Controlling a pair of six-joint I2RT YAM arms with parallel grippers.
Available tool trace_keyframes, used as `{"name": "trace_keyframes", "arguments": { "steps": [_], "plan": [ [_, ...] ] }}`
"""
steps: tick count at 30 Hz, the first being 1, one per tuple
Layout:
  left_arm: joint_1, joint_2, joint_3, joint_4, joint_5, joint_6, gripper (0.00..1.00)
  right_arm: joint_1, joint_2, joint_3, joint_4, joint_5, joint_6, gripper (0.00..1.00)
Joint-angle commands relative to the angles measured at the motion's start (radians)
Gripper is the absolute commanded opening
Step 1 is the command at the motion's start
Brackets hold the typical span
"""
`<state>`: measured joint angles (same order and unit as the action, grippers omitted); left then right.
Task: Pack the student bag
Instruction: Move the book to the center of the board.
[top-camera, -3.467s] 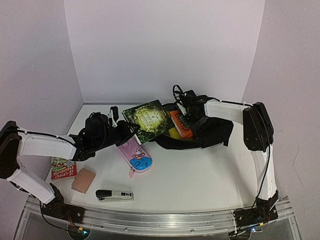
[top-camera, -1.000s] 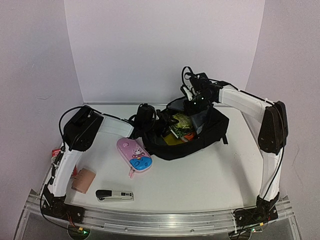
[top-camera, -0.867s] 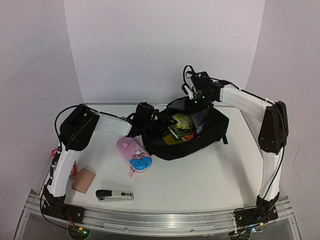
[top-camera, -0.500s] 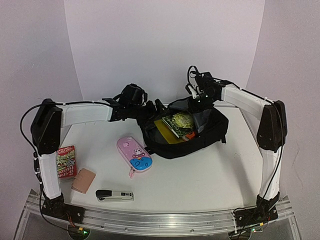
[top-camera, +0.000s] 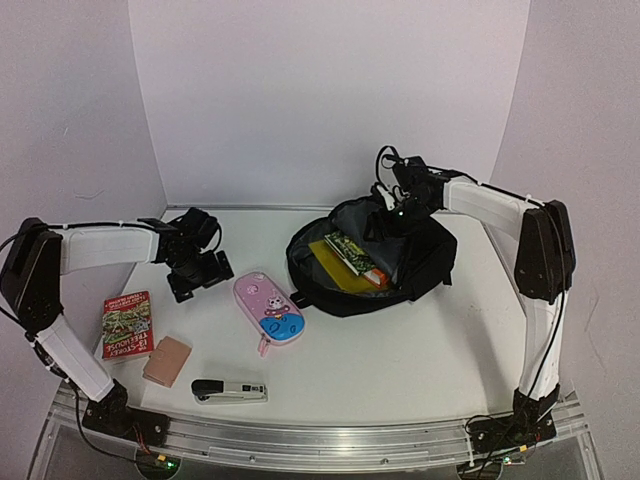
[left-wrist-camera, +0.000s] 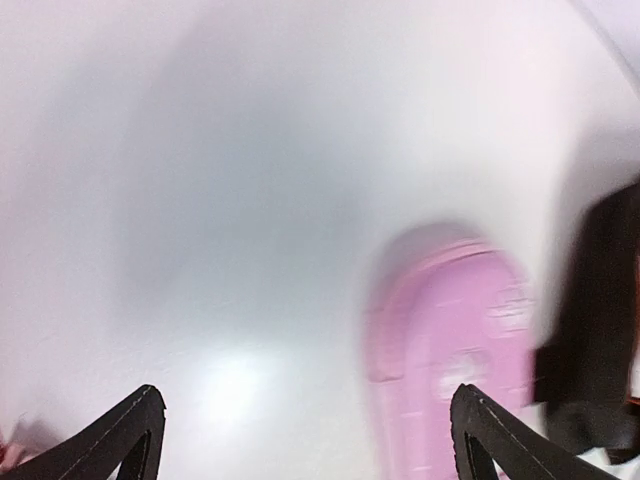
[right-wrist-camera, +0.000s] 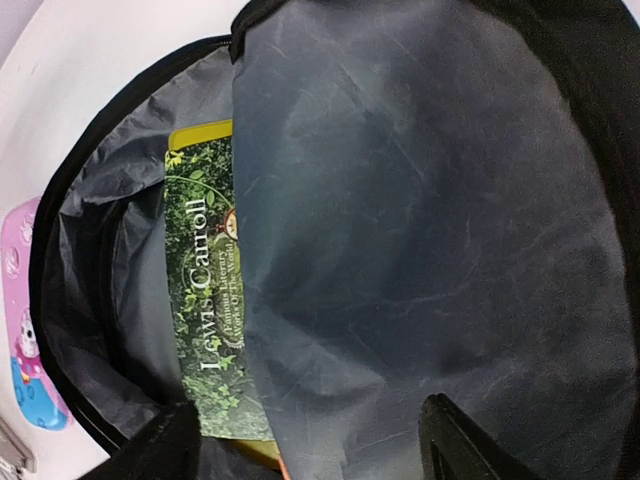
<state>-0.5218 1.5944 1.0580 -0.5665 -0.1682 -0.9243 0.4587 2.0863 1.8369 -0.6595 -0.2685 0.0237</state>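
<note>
Left wrist view: whole frame blurred. At 4 o'clock the case (left-wrist-camera: 450, 340) is a pink smear, its print unreadable and its lower end cut off by the frame. A dark shape (left-wrist-camera: 600, 320) at 3 o'clock runs off the edge; cannot tell what it is. Left gripper (left-wrist-camera: 302, 420): tips only, rest cut off at 6 o'clock.

Right wrist view: bag (right-wrist-camera: 420, 200) overfills the frame, cut at 12, 3 and 6 o'clock. Grey lining flap hides most of the book (right-wrist-camera: 205, 330); a strip toward 8 o'clock shows, its lettering reading "Lewis Carroll". Yellow item (right-wrist-camera: 195, 135) beneath is mostly hidden. Right gripper (right-wrist-camera: 310, 425): tips only, at 6 o'clock.

Top view: right gripper is black against the black bag, jaws not separable. Red book (top-camera: 127, 325): title reads "13-Storey Treehouse".
</note>
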Motion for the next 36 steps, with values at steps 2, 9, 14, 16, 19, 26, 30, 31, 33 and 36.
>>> {"name": "trace_keyframes", "arguments": {
  "steps": [2,9,14,16,19,26,30,31,33,36],
  "plan": [
    [0.059,-0.135,-0.138,-0.087,-0.1,-0.071,1.0,0.0,-0.07,-0.029,-0.003,-0.033,-0.004,0.84],
    [0.221,-0.284,-0.293,-0.079,-0.069,-0.043,1.0,0.002,-0.084,-0.046,-0.003,-0.039,-0.011,0.95],
    [0.317,-0.338,-0.339,-0.103,-0.049,-0.003,1.0,0.002,-0.084,-0.043,-0.001,-0.045,-0.012,0.95],
    [0.362,-0.36,-0.363,-0.101,-0.024,0.013,1.0,0.002,-0.083,-0.041,-0.002,-0.045,-0.012,0.95],
    [0.431,-0.392,-0.404,-0.089,0.009,0.036,1.0,0.002,-0.083,-0.039,-0.002,-0.043,-0.012,0.95],
    [0.517,-0.451,-0.468,-0.045,0.081,0.092,1.0,0.002,-0.076,-0.037,-0.003,-0.046,-0.01,0.95],
    [0.56,-0.459,-0.474,-0.036,0.113,0.104,1.0,0.002,-0.077,-0.037,-0.005,-0.039,-0.014,0.95],
    [0.575,-0.457,-0.479,-0.033,0.122,0.102,1.0,0.001,-0.078,-0.038,-0.004,-0.037,-0.014,0.95],
    [0.618,-0.458,-0.501,-0.012,0.164,0.093,1.0,0.003,-0.08,-0.04,-0.005,-0.035,-0.015,0.95],
    [0.683,-0.492,-0.56,0.021,0.233,0.071,1.0,0.002,-0.081,-0.04,-0.006,-0.036,-0.015,0.95]
  ]
}}
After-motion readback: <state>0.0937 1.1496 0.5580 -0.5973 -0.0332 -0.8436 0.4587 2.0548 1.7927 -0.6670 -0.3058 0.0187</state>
